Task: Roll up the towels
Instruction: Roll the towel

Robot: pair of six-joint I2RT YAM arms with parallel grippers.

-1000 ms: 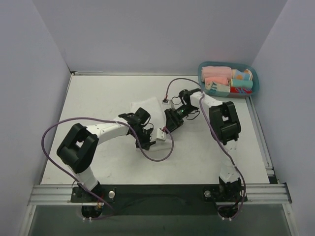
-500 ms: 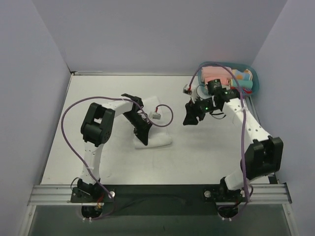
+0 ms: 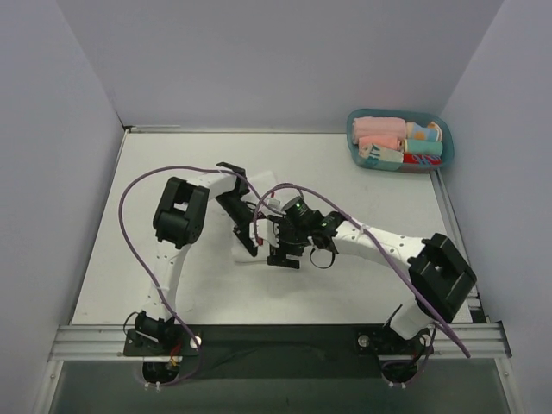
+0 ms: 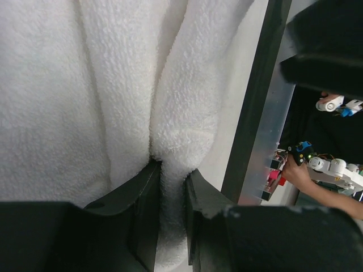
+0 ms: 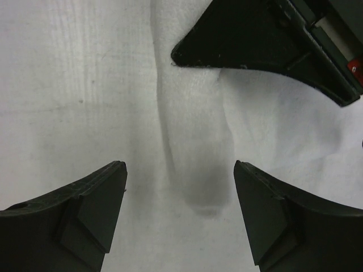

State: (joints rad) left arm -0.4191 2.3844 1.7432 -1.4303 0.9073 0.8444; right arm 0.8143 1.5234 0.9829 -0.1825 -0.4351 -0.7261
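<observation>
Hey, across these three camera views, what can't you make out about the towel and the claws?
- Left wrist view: the towel fills the left and middle of the frame beyond the left claw pinching a fold; its edges are cut off.
- Top view: both arms cover most of it, hiding how far it is rolled.
- Right wrist view: whether the open right claw touches the cloth is unclear.
- Top view, basket: contents too small to count.

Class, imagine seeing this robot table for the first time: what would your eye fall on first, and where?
First, the white towel in the middle of the table, where both grippers meet: the left gripper pinches a fold of it, while the right gripper hangs open just above. Next, the teal basket of colourful rolled cloths in the far right corner.
</observation>
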